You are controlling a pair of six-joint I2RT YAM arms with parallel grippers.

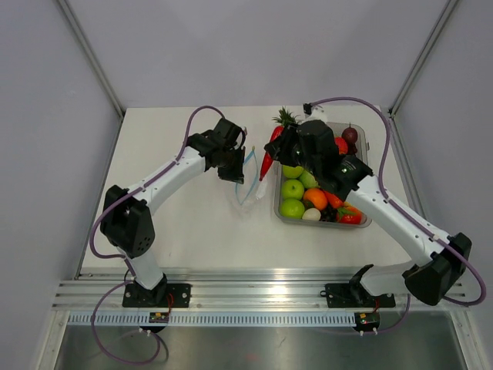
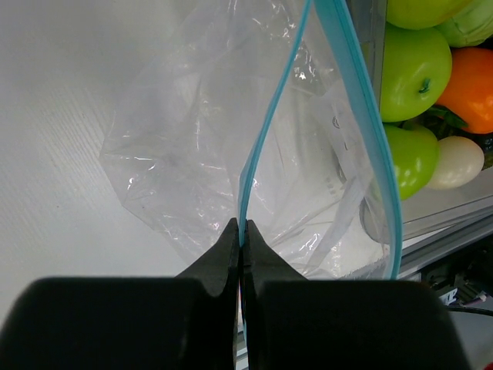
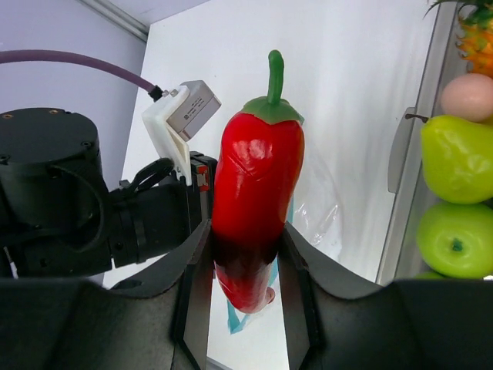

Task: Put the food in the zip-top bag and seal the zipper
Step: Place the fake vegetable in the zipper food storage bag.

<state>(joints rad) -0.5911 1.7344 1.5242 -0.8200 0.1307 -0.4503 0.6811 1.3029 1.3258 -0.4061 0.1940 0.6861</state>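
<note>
My right gripper (image 3: 245, 254) is shut on the long red chili pepper (image 3: 258, 177) and holds it in the air, green stem pointing away. In the top view the pepper (image 1: 267, 160) hangs just right of the bag's mouth, with the right gripper (image 1: 283, 148) beside it. My left gripper (image 2: 243, 231) is shut on the light-blue zipper strip (image 2: 266, 131) of the clear zip-top bag (image 2: 185, 146) and holds one side up, so the mouth gapes. The bag (image 1: 250, 189) lies left of the tray, with the left gripper (image 1: 237, 171) at it. An orange piece (image 1: 314, 198) lies in the tray.
A rigid clear tray (image 1: 323, 223) at the right holds green apples (image 1: 292, 189), a pineapple (image 1: 286, 118) and other toy produce. Its edge (image 2: 447, 208) lies close beside the bag. The left arm's wrist (image 3: 69, 208) is close to the left of the pepper.
</note>
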